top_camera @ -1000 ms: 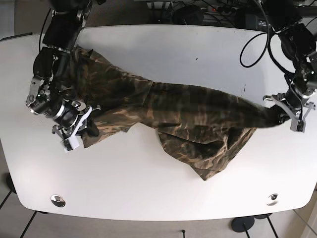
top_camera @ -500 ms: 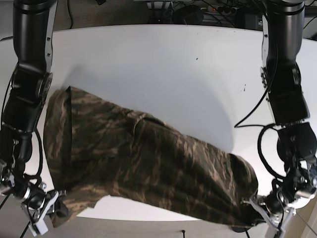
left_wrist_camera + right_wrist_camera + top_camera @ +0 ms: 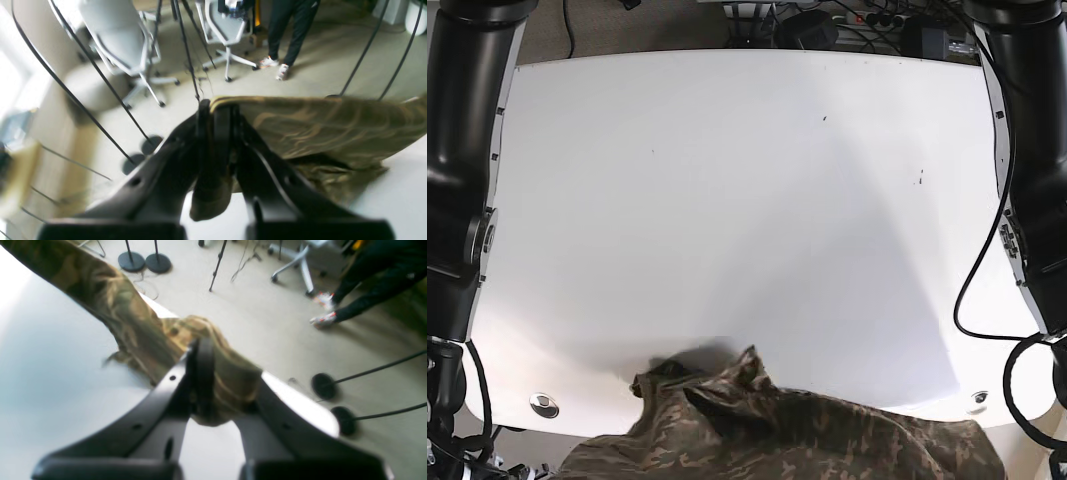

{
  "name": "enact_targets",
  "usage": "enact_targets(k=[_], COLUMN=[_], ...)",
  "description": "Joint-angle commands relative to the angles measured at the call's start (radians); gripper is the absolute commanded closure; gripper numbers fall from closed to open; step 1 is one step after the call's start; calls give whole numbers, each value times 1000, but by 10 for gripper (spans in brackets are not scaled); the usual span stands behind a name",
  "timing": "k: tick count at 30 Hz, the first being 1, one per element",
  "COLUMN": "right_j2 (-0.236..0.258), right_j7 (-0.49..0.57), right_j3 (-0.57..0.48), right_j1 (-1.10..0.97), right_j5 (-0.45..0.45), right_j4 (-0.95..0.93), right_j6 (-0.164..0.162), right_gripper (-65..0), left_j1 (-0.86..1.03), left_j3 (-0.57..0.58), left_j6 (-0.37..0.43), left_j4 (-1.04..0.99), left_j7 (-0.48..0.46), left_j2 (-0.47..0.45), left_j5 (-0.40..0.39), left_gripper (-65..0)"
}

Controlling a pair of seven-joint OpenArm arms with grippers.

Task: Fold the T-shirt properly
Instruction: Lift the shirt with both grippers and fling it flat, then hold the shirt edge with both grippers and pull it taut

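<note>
The camouflage T-shirt (image 3: 777, 440) is held in the air near the front edge of the white table (image 3: 747, 200), and most of it reaches past the bottom of the base view. Neither gripper shows in the base view, only the dark arms (image 3: 467, 150) along both sides. In the left wrist view my left gripper (image 3: 218, 106) is shut on a hem of the T-shirt (image 3: 317, 126), which stretches taut to the right. My right gripper (image 3: 223, 373) is shut on a bunched part of the T-shirt (image 3: 133, 316), just over the table edge.
Beyond the table edge the wrist views show floor with office chairs (image 3: 126, 43), round stand bases (image 3: 145, 261) and a person's legs (image 3: 287, 33). Two metal grommets (image 3: 544, 404) (image 3: 976, 400) sit near the table's front corners.
Both grippers have lifted the T-shirt off the middle of the table and toward its front edge and have left the base view. The cloth now hangs in the air between the grippers.
</note>
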Motion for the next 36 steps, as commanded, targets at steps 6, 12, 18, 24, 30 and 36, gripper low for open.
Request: enact_targets(k=[6, 12, 18, 24, 30, 36], right_j2=[17, -53, -147, -201, -205, -205], right_j7=[-135, -165, -165, -165, -162, -159], right_j3=[263, 513, 616, 691, 751, 812], right_j1=[-203, -806, -1238, -1530, -1728, -1737], right_j5=[18, 18, 18, 41, 248, 471], right_j4=[400, 717, 944, 1003, 999, 996], right_j6=[-2, -2, -2, -2, -2, -2], right_gripper=[-19, -19, -19, -19, -44, -602], left_j1=[389, 906, 1279, 1544, 1647, 1642], left_j3=[-74, -234, -375, -485, -536, -530], left_j6=[5, 2, 2, 2, 0, 0], left_j4=[369, 576, 697, 766, 762, 762], left_j7=[-3, -3, -3, -3, -3, -3], left_j2=[-54, -51, 24, 65, 67, 68], left_j5=[-9, -9, -9, -8, -9, -9], left_gripper=[0, 0, 0, 0, 0, 0])
